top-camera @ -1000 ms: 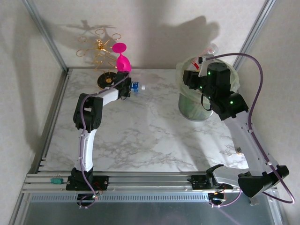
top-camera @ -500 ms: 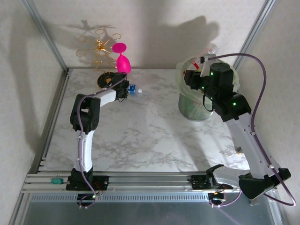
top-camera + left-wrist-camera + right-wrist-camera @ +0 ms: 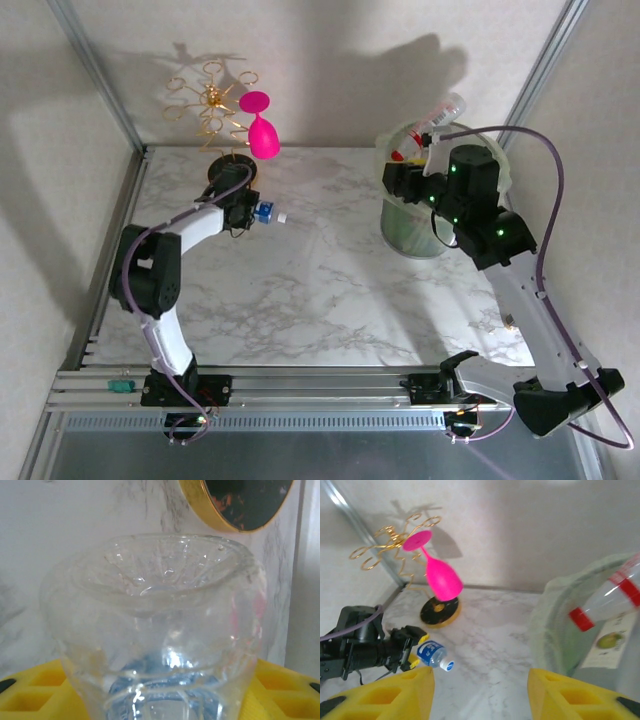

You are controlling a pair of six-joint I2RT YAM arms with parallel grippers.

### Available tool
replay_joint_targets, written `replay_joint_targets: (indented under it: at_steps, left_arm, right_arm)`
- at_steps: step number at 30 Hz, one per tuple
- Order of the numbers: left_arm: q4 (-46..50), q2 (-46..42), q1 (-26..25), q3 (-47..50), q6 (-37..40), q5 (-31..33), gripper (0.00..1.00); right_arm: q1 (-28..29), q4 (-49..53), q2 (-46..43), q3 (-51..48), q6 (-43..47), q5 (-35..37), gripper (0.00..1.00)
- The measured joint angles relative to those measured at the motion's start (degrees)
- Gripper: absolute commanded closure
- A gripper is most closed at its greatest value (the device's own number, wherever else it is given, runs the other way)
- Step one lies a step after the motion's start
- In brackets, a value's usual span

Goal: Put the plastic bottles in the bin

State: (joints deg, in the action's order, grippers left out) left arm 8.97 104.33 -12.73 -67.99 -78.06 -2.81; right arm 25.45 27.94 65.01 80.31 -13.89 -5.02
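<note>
Clerk: Moved since a second ago: left arm, elbow swung out toward the table's left edge; blue-labelled bottle (image 3: 268, 213) carried a little nearer, away from the gold wire rack (image 3: 212, 110). Right arm: jaws parted wider; red-labelled bottle (image 3: 425, 127) now leans on the bin's far rim.

Checker: Item, left gripper (image 3: 257, 212). State?

Clerk: Closed on the blue-labelled bottle. The left wrist view has its clear base bulging between the yellow pads (image 3: 30, 695).

Checker: Item, right gripper (image 3: 396, 182)?

Clerk: Over the bin (image 3: 408, 232), fingers spread, nothing between them.

Checker: Bearing for the coming move?

Clerk: Held bottle sits left of the table's centre, and the bin is well apart to its right. Long axis about level, white cap pointing toward the bin. Right arm is nearer the bin, but the left arm has the bottle, so in my judgement a long carry rightward is called for.

Checker: Other bottles?

Clerk: One entered, the red-labelled one, partly in the bin with its base sticking out.
</note>
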Motion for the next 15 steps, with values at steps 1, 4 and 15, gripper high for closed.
replay_joint_targets:
  at_steps: [1, 4, 15]
  left_arm:
    - [0.33, -2.16, -0.31, 1.66, 0.61, -0.39, 0.45]
    - [1.33, -8.52, -1.33, 6.49, 2.73, -1.60, 0.46]
    - [6.29, -21.53, -6.45, 11.87, 13.35, -6.93, 0.45]
  right_arm:
    - [0.00, -0.28, -0.31, -0.72, -0.35, -1.53, 0.43]
    - [0.04, -1.77, -0.63, -1.77, -1.33, -4.57, 0.40]
    - [0.33, -6.45, -3.19, -5.53, -2.82, -13.90, 0.40]
